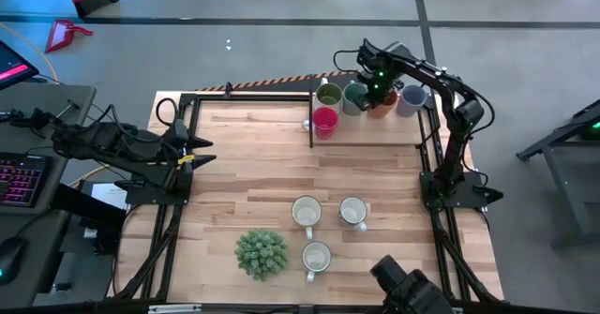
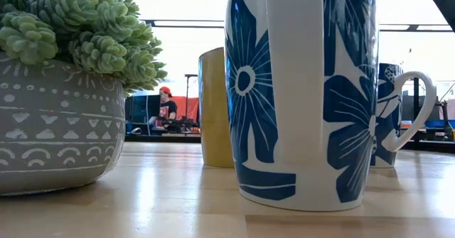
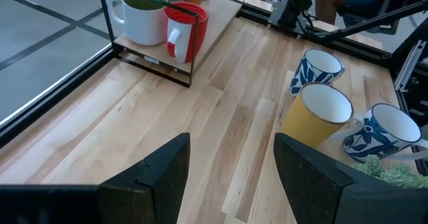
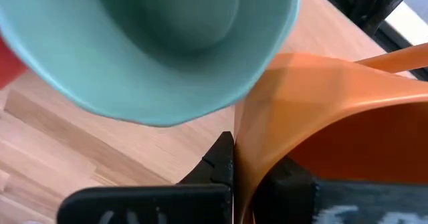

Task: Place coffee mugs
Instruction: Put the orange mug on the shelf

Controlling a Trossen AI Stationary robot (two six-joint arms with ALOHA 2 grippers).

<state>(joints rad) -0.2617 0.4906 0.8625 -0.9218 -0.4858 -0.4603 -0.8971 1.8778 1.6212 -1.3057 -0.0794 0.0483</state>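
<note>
Tabletop (image 1: 262,178): my right gripper (image 4: 251,177), fingers pinching the orange mug (image 4: 334,117) rim for placement beside the teal mug (image 4: 154,43); left gripper (image 3: 231,177) wide, idle.

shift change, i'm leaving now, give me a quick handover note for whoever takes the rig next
Right gripper: jaws shut on the rim of the orange mug, over the rack at the table's far right corner.
Left gripper: jaws open, holding nothing, waiting at the table's left edge.
On the rack: olive mug, teal mug, red mug, blue-grey mug, with the orange one among them.
Left to do: release the orange mug, then three mugs near the potted plant, two blue-flowered and one yellow outside, look yet to be moved.
</note>
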